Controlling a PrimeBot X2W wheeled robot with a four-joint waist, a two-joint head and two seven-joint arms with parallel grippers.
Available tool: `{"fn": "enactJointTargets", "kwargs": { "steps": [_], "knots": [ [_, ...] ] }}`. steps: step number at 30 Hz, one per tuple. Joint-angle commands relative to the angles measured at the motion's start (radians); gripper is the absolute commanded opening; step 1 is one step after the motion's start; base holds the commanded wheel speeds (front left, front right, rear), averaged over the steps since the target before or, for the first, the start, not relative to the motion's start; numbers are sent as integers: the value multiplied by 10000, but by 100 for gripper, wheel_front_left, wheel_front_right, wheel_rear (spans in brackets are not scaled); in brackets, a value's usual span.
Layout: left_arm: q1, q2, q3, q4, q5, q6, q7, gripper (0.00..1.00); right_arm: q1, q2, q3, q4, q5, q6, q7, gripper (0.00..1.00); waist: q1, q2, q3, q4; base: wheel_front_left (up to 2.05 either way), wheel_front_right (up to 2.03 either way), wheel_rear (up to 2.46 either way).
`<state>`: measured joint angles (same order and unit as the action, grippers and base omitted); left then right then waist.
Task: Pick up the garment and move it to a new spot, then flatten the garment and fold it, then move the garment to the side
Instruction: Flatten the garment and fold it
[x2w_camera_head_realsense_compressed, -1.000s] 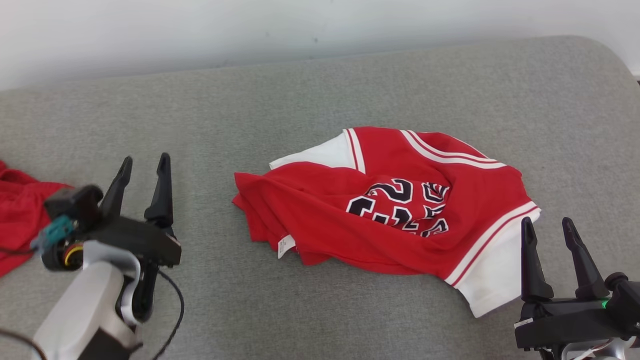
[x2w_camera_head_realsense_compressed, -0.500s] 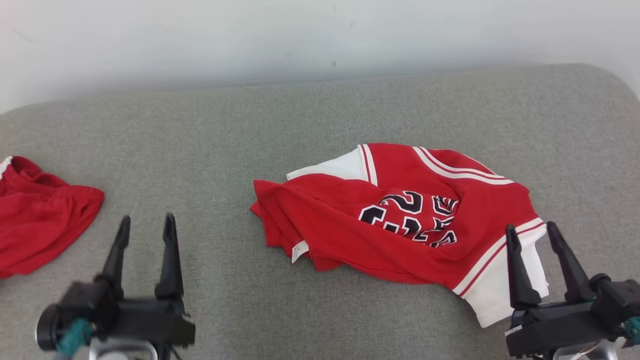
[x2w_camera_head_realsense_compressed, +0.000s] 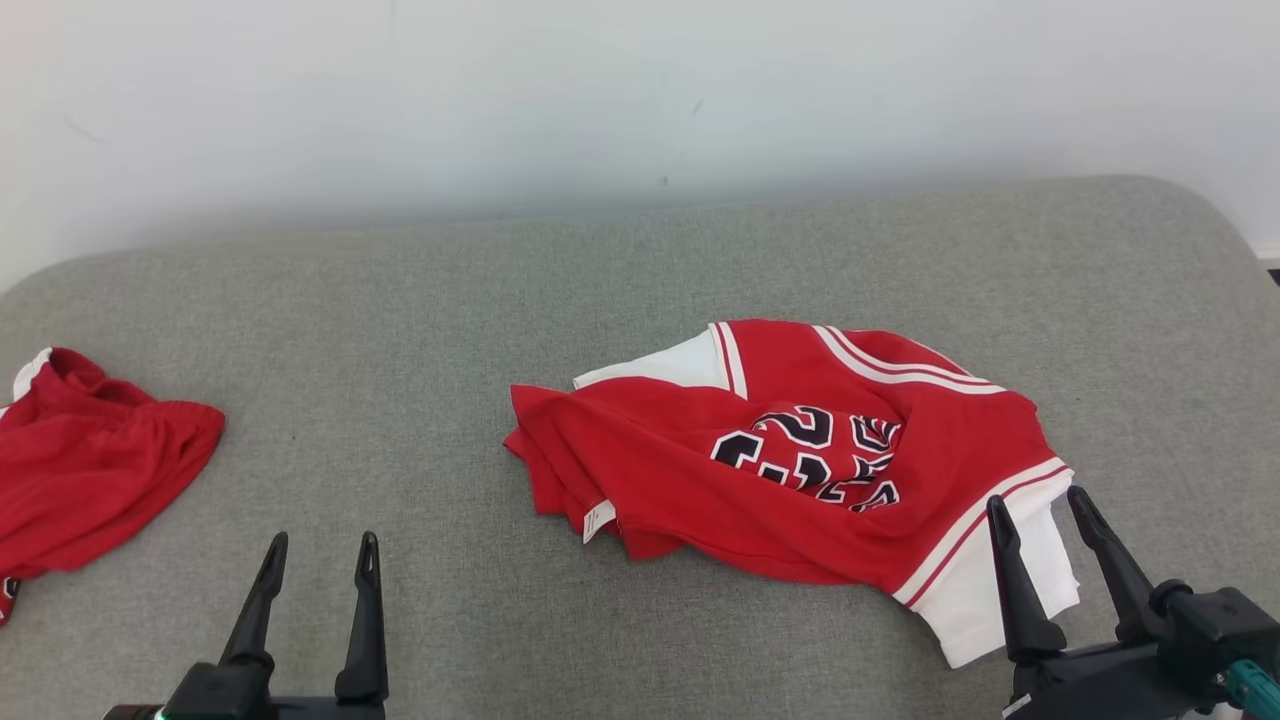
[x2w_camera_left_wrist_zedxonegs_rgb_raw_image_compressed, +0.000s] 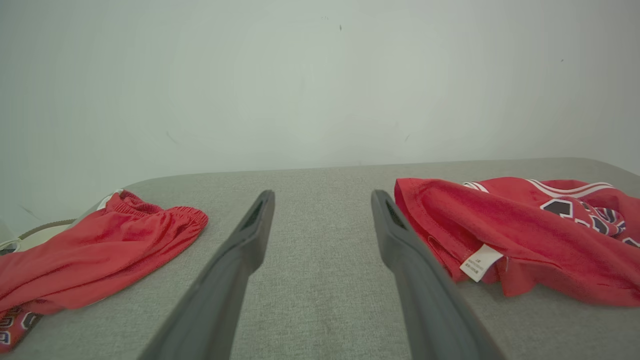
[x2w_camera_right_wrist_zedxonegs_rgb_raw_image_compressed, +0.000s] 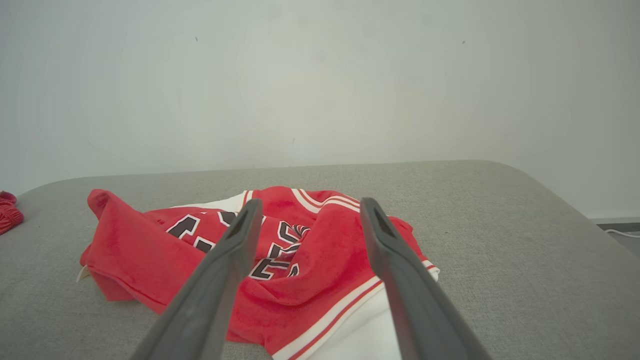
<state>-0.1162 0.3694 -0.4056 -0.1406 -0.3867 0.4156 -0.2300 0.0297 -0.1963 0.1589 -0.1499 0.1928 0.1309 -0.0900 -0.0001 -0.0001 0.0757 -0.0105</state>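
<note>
- Head view: the garment (x2w_camera_head_realsense_compressed: 800, 470) lies crumpled on the grey padded surface (x2w_camera_head_realsense_compressed: 400, 330), right of centre and toward the near edge. It is a red jersey with white panels and red-and-white striped trim. Black numerals edged in white are creased into a fold in its middle, and a small white label (x2w_camera_head_realsense_compressed: 598, 520) sticks out at its near left edge.
- The left gripper (x2w_camera_head_realsense_compressed: 323, 545) rises at the near left with its fingers spread and nothing between them, well apart from the garment. The right gripper (x2w_camera_head_realsense_compressed: 1037, 497) stands at the near right with its fingers equally spread, framing the garment's white near-right corner. I cannot tell whether they touch the cloth.
- A second red cloth (x2w_camera_head_realsense_compressed: 90, 450) lies bunched at the far left edge, with a pale wall (x2w_camera_head_realsense_compressed: 600, 100) beyond.
- Left wrist view: the left gripper (x2w_camera_left_wrist_zedxonegs_rgb_raw_image_compressed: 322, 195) is wide apart over bare grey fabric. The garment (x2w_camera_left_wrist_zedxonegs_rgb_raw_image_compressed: 525, 225) lies to the right with its label (x2w_camera_left_wrist_zedxonegs_rgb_raw_image_compressed: 479, 261) toward the camera, and the second red cloth (x2w_camera_left_wrist_zedxonegs_rgb_raw_image_compressed: 100, 250) lies to the left.
- Right wrist view: the right gripper (x2w_camera_right_wrist_zedxonegs_rgb_raw_image_compressed: 311, 202) is spread and empty. The garment (x2w_camera_right_wrist_zedxonegs_rgb_raw_image_compressed: 310, 260) is heaped just beyond and between the fingers, its striped hem and white panel nearest.
</note>
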Motion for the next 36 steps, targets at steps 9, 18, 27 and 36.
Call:
{"fn": "enactJointTargets", "kwargs": {
  "steps": [9, 18, 27, 36],
  "knots": [
    [493, 241, 20, -66, -72, 134, 199, 100, 492, 59, 49, -198, -105, -3, 256, 100, 1, 1, -433, -81, 0, 0, 0],
    [543, 252, -20, -42, -185, 159, 305, 100, 569, 133, 61, -326, -86, -3, 324, 100, 1, 1, -471, -67, 0, 0, 0],
    [362, 243, -104, -13, -187, 130, 340, 100, 489, 179, 69, -333, -87, -3, 292, 100, 1, 1, -407, 12, 0, 0, 0],
    [-382, 22, -1057, 150, -908, -992, 1827, 100, 317, 146, 149, -301, -38, -3, 285, 100, 1, 1, -230, 28, 0, 0, 0]
  ]
}}
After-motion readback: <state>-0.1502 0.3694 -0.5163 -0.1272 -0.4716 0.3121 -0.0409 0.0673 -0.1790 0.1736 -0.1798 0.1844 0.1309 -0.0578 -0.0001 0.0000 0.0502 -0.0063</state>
